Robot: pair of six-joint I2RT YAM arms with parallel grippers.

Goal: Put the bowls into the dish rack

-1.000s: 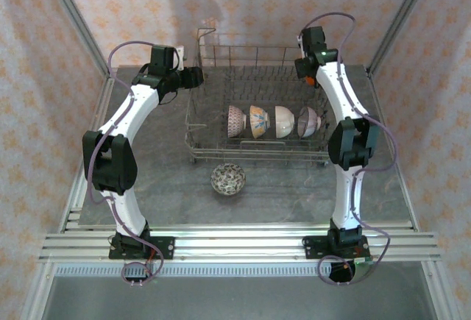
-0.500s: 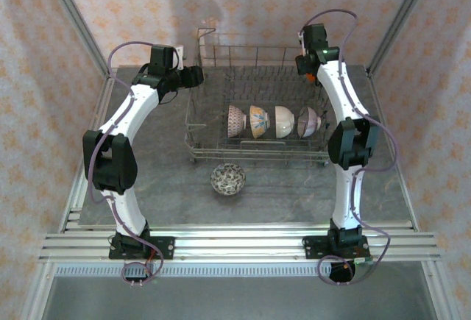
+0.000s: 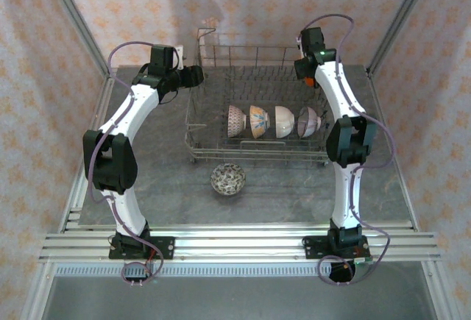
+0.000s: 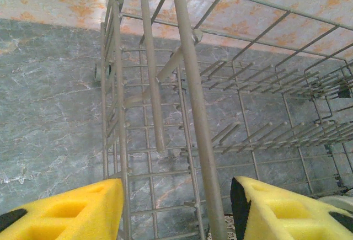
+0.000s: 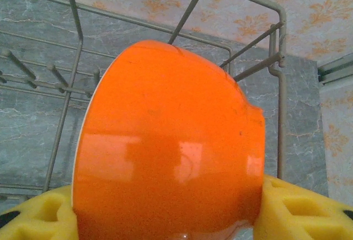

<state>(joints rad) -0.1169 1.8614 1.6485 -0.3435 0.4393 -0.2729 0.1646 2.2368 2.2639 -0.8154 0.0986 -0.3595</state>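
The orange bowl is clamped between the right gripper's pads, over the rack's far right corner. Four bowls stand on edge in the rack (a patterned bowl sits on the table just in front). The left gripper gapes astride the rack's left wall.

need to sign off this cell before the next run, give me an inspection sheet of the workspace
surface: grey marbled table, no spills seen
job's things: dish rack at rear centre; mauve patterned bowl, orange-and-blue floral bowl, white bowl and pink bowl stand on edge in its front row; dark patterned bowl sits on the table in front of the rack; orange bowl is held, not yet racked
clutter: nothing seen
grippers: left gripper open, fingers astride the rack's left wall wire; right gripper shut on the orange bowl near the rack's far right corner
cables: purple cables loop along both arms, no snag seen
surroundings: floral-papered walls, aluminium frame posts
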